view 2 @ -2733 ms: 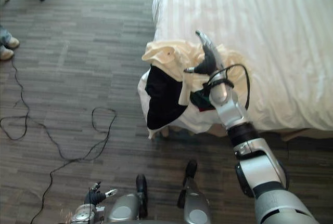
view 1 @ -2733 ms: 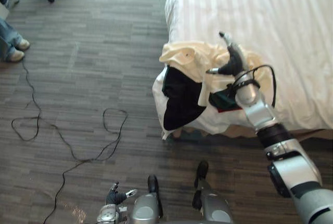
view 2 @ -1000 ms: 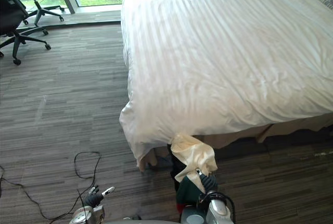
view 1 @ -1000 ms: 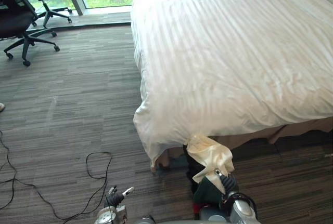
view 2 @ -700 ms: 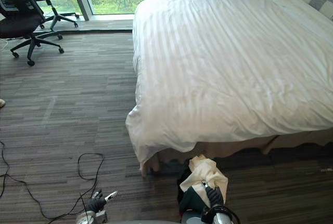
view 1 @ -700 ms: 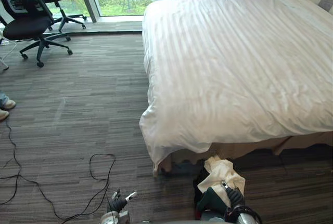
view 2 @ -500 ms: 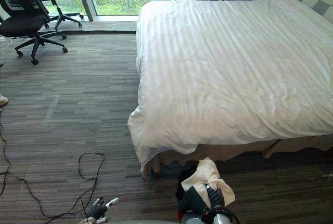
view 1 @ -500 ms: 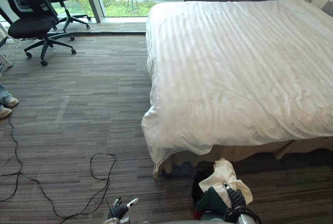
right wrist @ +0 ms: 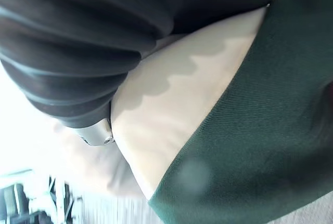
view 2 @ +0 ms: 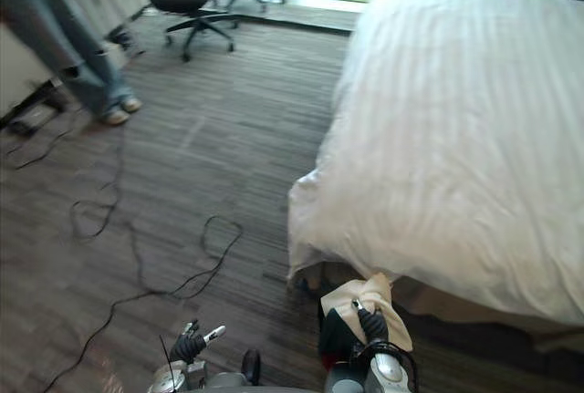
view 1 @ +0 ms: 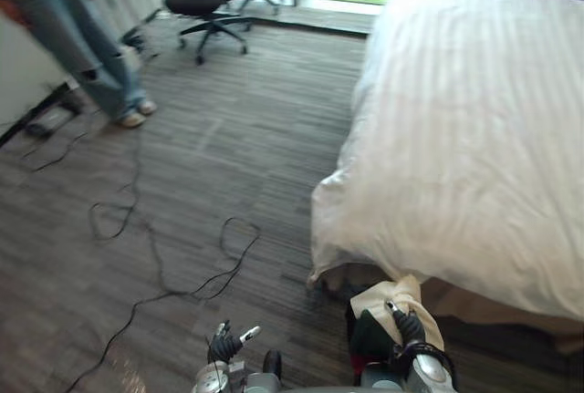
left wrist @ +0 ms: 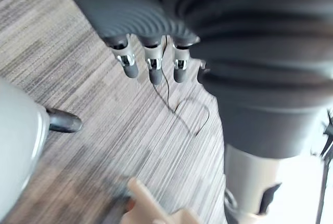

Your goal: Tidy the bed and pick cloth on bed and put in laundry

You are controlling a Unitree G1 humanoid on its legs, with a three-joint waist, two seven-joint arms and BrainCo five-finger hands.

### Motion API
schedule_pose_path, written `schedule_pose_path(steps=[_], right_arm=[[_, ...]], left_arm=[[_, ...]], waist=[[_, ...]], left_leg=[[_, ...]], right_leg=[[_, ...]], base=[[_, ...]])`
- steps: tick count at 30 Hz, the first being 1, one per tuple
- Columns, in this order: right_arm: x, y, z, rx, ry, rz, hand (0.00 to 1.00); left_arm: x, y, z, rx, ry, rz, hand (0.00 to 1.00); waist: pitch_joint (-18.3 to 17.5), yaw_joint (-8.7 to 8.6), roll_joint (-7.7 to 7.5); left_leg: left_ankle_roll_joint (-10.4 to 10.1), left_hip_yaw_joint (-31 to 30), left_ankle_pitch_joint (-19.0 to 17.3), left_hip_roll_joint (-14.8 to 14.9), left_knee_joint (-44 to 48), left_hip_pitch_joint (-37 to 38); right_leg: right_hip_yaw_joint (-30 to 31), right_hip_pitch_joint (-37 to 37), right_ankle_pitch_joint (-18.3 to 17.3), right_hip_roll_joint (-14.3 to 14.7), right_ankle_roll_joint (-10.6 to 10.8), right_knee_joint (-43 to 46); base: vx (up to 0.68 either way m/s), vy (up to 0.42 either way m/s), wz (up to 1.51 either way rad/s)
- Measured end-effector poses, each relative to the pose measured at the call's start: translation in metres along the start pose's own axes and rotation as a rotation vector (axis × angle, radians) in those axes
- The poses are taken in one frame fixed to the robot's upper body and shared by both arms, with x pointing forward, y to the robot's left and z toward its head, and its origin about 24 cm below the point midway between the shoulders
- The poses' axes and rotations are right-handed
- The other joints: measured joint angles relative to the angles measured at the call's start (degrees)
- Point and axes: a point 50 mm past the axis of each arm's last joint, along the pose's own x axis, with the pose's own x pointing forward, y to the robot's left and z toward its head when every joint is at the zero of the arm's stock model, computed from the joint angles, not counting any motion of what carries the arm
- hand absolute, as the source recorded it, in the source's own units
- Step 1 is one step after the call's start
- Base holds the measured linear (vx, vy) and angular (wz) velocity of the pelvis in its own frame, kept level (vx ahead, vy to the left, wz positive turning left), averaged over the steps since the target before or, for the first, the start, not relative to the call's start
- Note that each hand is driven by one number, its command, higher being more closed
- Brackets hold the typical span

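The right hand (view 1: 408, 327) is clenched on the bundled cloth (view 1: 381, 299), held low just below the corner of the bed (view 1: 474, 138). The left hand (view 1: 224, 346) hangs above the floor (view 1: 182, 183), fingers loosely spread.

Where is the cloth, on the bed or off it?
Off it: the cloth is bunched in the right hand, in front of the bed, over the floor.

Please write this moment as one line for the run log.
right hand: shut on clothes bundle, off the bed, by its near edge | left hand: open, holds nothing | person: standing far left
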Motion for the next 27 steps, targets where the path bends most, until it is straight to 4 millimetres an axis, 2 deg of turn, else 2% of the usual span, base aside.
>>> schedule_pose_path(steps=[1, 2, 3, 5, 6, 7, 8, 9, 10, 11, 12, 13, 14, 15, 16, 17, 19, 20, 21, 22, 23, 24, 25, 27], right_arm=[[0.003, 0.005, 0.006, 0.000, -0.024, 0.011, 1.00], [0.004, 0.006, 0.010, 0.001, -0.040, 0.015, 1.00], [0.004, 0.001, 0.017, 0.010, -0.074, -0.002, 1.00], [0.006, -0.004, 0.021, 0.022, -0.090, -0.026, 1.00], [0.006, -0.007, 0.023, 0.026, -0.095, -0.038, 1.00], [0.006, -0.007, 0.024, 0.029, -0.099, -0.039, 1.00], [0.007, -0.005, 0.024, 0.036, -0.101, -0.036, 1.00], [0.007, -0.003, 0.025, 0.040, -0.101, -0.030, 1.00], [0.006, -0.001, 0.026, 0.057, -0.105, -0.025, 1.00], [0.002, -0.005, 0.022, 0.077, -0.097, -0.044, 1.00], [0.000, -0.008, 0.019, 0.075, -0.085, -0.053, 1.00], [-0.001, -0.008, 0.016, 0.077, -0.072, -0.052, 1.00], [-0.002, -0.005, 0.013, 0.080, -0.058, -0.039, 1.00], [-0.003, -0.004, 0.011, 0.084, -0.052, -0.033, 1.00], [-0.005, -0.001, 0.007, 0.086, -0.040, -0.022, 1.00], [-0.007, -0.001, 0.006, 0.087, -0.038, -0.021, 1.00], [-0.011, -0.003, 0.004, 0.088, -0.038, -0.027, 1.00], [-0.011, -0.005, 0.004, 0.089, -0.037, -0.035, 1.00], [-0.011, -0.006, 0.004, 0.090, -0.036, -0.037, 1.00], [-0.011, -0.005, 0.003, 0.093, -0.035, -0.038, 1.00], [-0.012, -0.004, 0.000, 0.100, -0.025, -0.038, 1.00], [-0.013, -0.002, -0.001, 0.107, -0.020, -0.036, 1.00], [-0.013, 0.003, -0.005, 0.123, -0.006, -0.031, 1.00], [-0.016, 0.012, -0.014, 0.152, 0.032, -0.007, 1.00]], left_arm=[[-0.001, 0.003, -0.002, -0.016, 0.007, 0.014, 0.00], [-0.001, 0.004, -0.002, -0.025, 0.010, 0.018, 0.00], [0.000, 0.002, -0.001, -0.042, 0.009, 0.009, 0.00], [0.002, -0.001, 0.004, -0.061, -0.003, 0.003, 0.00], [0.005, -0.001, 0.009, -0.068, -0.014, 0.002, 0.00], [0.007, -0.001, 0.012, -0.068, -0.023, -0.001, 0.00], [0.008, 0.002, 0.014, -0.063, -0.026, -0.001, 0.00], [0.008, 0.004, 0.013, -0.055, -0.026, -0.003, 0.00], [0.007, 0.009, 0.011, -0.044, -0.016, -0.003, 0.00], [0.009, 0.006, 0.014, -0.043, -0.018, -0.019, 0.00], [0.009, 0.006, 0.015, -0.041, -0.024, -0.028, 0.00], [0.010, 0.006, 0.017, -0.030, -0.032, -0.037, 0.00], [0.009, 0.005, 0.016, -0.024, -0.027, -0.042, 0.00], [0.009, 0.007, 0.015, -0.021, -0.025, -0.036, 0.00], [0.009, 0.010, 0.015, -0.013, -0.024, -0.030, 0.00], [0.009, 0.011, 0.015, -0.010, -0.026, -0.027, 0.00], [0.010, 0.009, 0.017, -0.002, -0.030, -0.037, 0.00], [0.012, 0.003, 0.020, 0.011, -0.034, -0.057, 0.00], [0.012, 0.001, 0.019, 0.015, -0.030, -0.065, 0.00], [0.012, -0.002, 0.015, 0.031, -0.015, -0.078, 0.00], [0.011, -0.003, 0.011, 0.043, -0.003, -0.085, 0.00], [0.010, -0.001, 0.007, 0.046, 0.010, -0.080, 0.00], [0.007, 0.005, -0.001, 0.056, 0.041, -0.067, 0.00], [0.002, 0.018, -0.012, 0.083, 0.079, -0.042, 0.00]], waist=[[0.12, 0.60, -0.84], [-0.03, 0.51, -1.19], [-0.07, -0.28, -1.45], [-0.04, -0.43, -1.48], [0.14, 0.21, -1.83], [0.16, 0.24, -1.87], [-0.03, 0.66, -2.08], [-0.12, 0.77, -2.73], [-0.28, 0.53, -3.66], [-0.32, 0.32, -3.98], [-0.35, 0.33, -3.98], [-0.36, 0.21, -3.97], [-0.32, 0.12, -3.79], [-0.31, 0.00, -3.65], [-0.31, -0.27, -3.16], [-0.60, -1.01, -2.66], [-0.90, -1.39, -2.76], [-0.66, -1.98, -2.29], [-0.54, -2.45, -2.03], [-0.23, -2.57, -1.52], [-0.11, -2.55, -1.47], [-0.06, -2.50, -1.66], [0.02, -2.24, -2.58], [0.09, -2.10, -6.46]], left_leg=[[1.90, 7.45, -1.43, 0.90, 0.43, 0.14], [2.79, 10.35, -2.09, 1.04, 0.26, 0.34], [3.50, 17.85, -2.58, 2.06, 1.02, 0.40], [3.25, 27.81, -2.91, 4.90, 5.59, -0.73], [5.89, 33.21, -6.21, 5.59, 9.46, -2.54], [6.45, 35.31, -7.81, 5.85, 10.52, -2.81], [5.86, 35.18, -9.27, 5.34, 11.20, -2.69], [5.37, 33.74, -9.20, 3.88, 11.02, -3.15], [5.42, 29.26, -9.07, 1.06, 9.68, -3.68], [5.99, 24.89, -9.36, -1.42, 8.94, -3.56], [6.44, 22.43, -9.65, -2.40, 8.86, -3.43], [6.70, 18.07, -9.80, -4.42, 7.36, -2.55], [6.79, 13.76, -9.72, -5.97, 6.00, -0.88], [6.71, 11.66, -9.67, -6.46, 5.42, 0.15], [6.33, 7.07, -9.42, -6.90, 4.65, 2.30], [5.86, 2.90, -9.12, -7.49, 4.30, 3.59], [5.41, -3.28, -8.91, -9.00, 4.20, 5.14], [5.22, -7.95, -8.90, -9.40, 4.54, 5.90], [4.56, -9.91, -8.80, -9.47, 4.63, 6.21], [3.24, -12.70, -8.47, -9.52, 4.21, 7.48], [2.89, -14.47, -8.58, -9.51, 3.35, 9.25], [2.74, -15.23, -8.61, -9.63, 3.04, 9.97], [1.85, -16.31, -8.74, -10.25, 2.53, 11.08], [0.54, -16.66, -9.32, -12.62, 0.73, 13.29]], right_leg=[[-4.09, 1.84, 0.22, -0.26, 0.60, -0.48], [-6.52, 2.86, 0.56, -0.96, 1.14, -0.83], [-13.60, 5.22, 0.75, -2.82, 1.46, -1.14], [-20.58, 7.60, 0.84, -2.99, 1.97, -0.88], [-26.12, 9.45, 1.39, -3.23, 2.92, -0.66], [-28.03, 10.23, 1.61, -3.21, 3.29, -0.56], [-30.79, 11.30, 1.86, -3.65, 3.74, -0.19], [-32.44, 11.84, 2.39, -4.17, 4.66, 0.30], [-35.23, 12.96, 2.59, -6.12, 4.98, 3.29], [-36.17, 13.26, 2.84, -9.58, 4.59, 10.99], [-34.98, 12.98, 1.91, -11.34, 3.96, 15.45], [-31.14, 11.21, -1.81, -13.53, 0.50, 24.58], [-24.97, 8.12, -4.90, -13.40, -3.54, 31.67], [-20.93, 6.41, -6.49, -11.96, -3.88, 33.48], [-11.65, 2.65, -8.81, -7.79, -2.27, 34.11], [-6.16, -0.18, -10.20, -4.93, -0.04, 33.60], [-3.18, -4.50, -11.32, -4.05, 0.58, 31.50], [-0.48, -6.55, -11.34, -3.00, 0.55, 28.07], [1.12, -7.32, -11.30, -2.24, 0.62, 25.83], [5.74, -8.46, -10.91, -0.50, 1.19, 21.16], [10.97, -9.07, -9.80, 1.24, 2.62, 16.70], [13.50, -9.17, -9.04, 1.89, 3.48, 14.47], [17.36, -9.26, -5.12, 2.41, 3.46, 10.46], [18.69, -9.86, 6.05, 0.65, 2.16, 8.19]], base=[[0.00, 0.030, 1.72], [0.05, 0.074, 2.30], [0.11, 0.166, 2.44], [0.14, 0.212, 2.55], [0.15, 0.183, 2.04], [0.21, 0.243, 1.84], [0.18, 0.171, 1.08], [0.23, 0.223, 1.46], [0.25, 0.229, 1.81], [0.26, 0.237, 1.93], [0.29, 0.216, 1.96], [0.30, 0.167, 1.85], [0.30, 0.121, 1.82], [0.29, 0.054, 1.88], [0.29, 0.011, 2.03], [0.29, 0.013, 2.14], [0.28, 0.033, 2.13], [0.33, 0.031, 2.08], [0.31, 0.008, 2.05], [0.29, -0.014, 1.80], [0.23, -0.024, 1.60], [0.20, -0.053, 1.23], [0.18, -0.089, 0.99], [0.19, -0.136, 0.84]])
